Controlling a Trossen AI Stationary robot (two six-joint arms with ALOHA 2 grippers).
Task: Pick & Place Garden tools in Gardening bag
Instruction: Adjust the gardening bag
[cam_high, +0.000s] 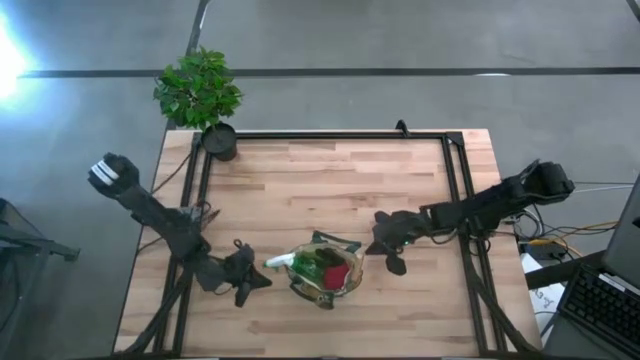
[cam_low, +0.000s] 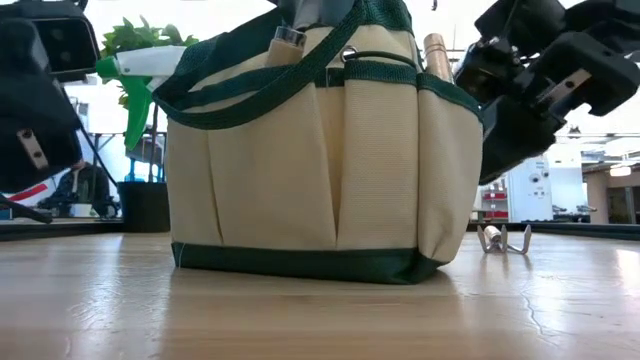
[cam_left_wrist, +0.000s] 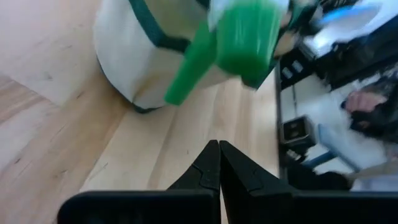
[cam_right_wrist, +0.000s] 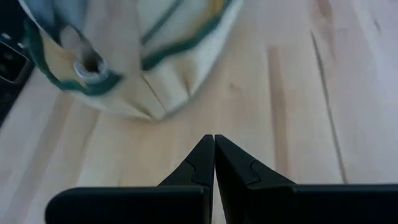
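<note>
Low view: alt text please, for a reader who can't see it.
A tan bag with green trim stands on the wooden table, filling the middle of the frame; a green-and-white sprayer and a wooden handle poke out of its top. A dark gripper hangs at each side, and a small metal rake head lies on the table behind.

The bag stood mid-front on the tabletop, with the left hand close on one side and the right hand on the other. Bare tabletop lay open behind, up to the pot.
</note>
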